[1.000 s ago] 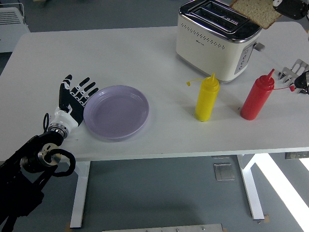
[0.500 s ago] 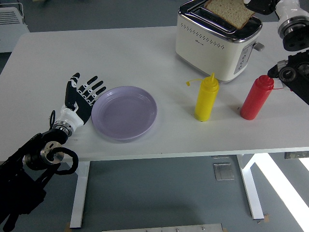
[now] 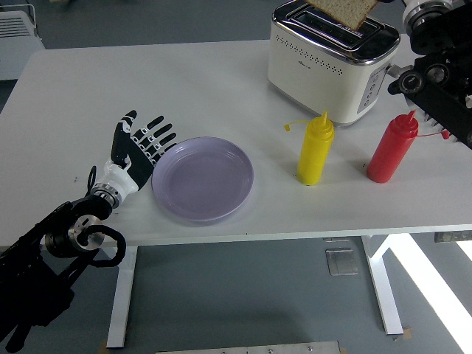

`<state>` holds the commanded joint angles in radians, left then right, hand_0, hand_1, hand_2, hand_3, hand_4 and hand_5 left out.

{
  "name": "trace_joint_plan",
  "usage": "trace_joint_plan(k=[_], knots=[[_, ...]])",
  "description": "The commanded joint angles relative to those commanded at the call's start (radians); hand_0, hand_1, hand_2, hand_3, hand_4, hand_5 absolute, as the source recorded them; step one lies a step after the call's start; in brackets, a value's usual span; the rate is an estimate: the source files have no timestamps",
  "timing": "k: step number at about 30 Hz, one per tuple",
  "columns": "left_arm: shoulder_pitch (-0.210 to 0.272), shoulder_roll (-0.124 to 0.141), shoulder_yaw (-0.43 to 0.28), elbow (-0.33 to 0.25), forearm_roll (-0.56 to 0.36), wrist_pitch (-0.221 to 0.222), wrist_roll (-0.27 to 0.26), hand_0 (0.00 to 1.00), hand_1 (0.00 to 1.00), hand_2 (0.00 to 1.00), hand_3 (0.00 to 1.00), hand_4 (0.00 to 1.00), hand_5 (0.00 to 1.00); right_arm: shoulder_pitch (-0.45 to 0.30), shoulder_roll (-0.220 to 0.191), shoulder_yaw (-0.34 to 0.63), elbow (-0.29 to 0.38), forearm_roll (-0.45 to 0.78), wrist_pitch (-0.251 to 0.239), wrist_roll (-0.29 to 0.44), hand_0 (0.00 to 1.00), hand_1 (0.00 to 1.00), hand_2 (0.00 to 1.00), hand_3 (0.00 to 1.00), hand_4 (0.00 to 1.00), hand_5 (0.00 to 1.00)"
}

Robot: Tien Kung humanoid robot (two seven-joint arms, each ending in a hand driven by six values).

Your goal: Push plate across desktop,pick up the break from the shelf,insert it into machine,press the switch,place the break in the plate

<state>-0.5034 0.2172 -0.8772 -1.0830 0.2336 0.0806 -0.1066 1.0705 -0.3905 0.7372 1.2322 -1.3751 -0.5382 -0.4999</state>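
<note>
A lavender plate (image 3: 203,178) lies near the table's front edge. My left hand (image 3: 140,146) stands open with its fingers spread, and its fingertips touch the plate's left rim. A cream toaster (image 3: 332,55) sits at the back right. A bread slice (image 3: 343,10) hangs tilted just over the toaster's top slots, cut off by the picture's top edge. My right hand (image 3: 383,3) is shut on the slice at that edge and is mostly out of frame. The right forearm (image 3: 439,70) comes down to the right of the toaster.
A yellow squeeze bottle (image 3: 316,149) and a red squeeze bottle (image 3: 391,148) stand in front of the toaster, to the plate's right. The white table (image 3: 147,81) stretches left and back. Its front edge runs just below the plate.
My left hand has slid right, pushing the plate toward the yellow bottle. The right hand has carried the bread left over the toaster's slots, and the forearm now hides the rack.
</note>
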Motion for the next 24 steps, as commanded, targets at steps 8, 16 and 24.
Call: trace_joint_plan(k=[8, 16, 24], knots=[[0.01, 0.012, -0.052, -0.009, 0.024, 0.01, -0.007, 0.809, 0.744, 0.703, 0.731, 0.637, 0.998, 0.059, 0.03, -0.061, -0.103, 0.008, -0.001, -0.01, 0.556, 0.542, 0.505, 0.39, 0.24, 0.002], [0.054, 0.049, -0.163, -0.036, 0.052, 0.019, -0.01, 0.804, 0.736, 0.698, 0.726, 0.632, 0.998, 0.095, 0.043, -0.095, -0.161, -0.009, 0.01, -0.053, 0.557, 0.542, 0.507, 0.391, 0.237, 0.002], [0.114, 0.082, -0.298, -0.085, 0.021, 0.024, -0.006, 0.803, 0.736, 0.696, 0.724, 0.631, 0.998, 0.111, 0.058, -0.103, -0.181, -0.03, 0.016, -0.095, 0.557, 0.541, 0.507, 0.39, 0.239, 0.002]])
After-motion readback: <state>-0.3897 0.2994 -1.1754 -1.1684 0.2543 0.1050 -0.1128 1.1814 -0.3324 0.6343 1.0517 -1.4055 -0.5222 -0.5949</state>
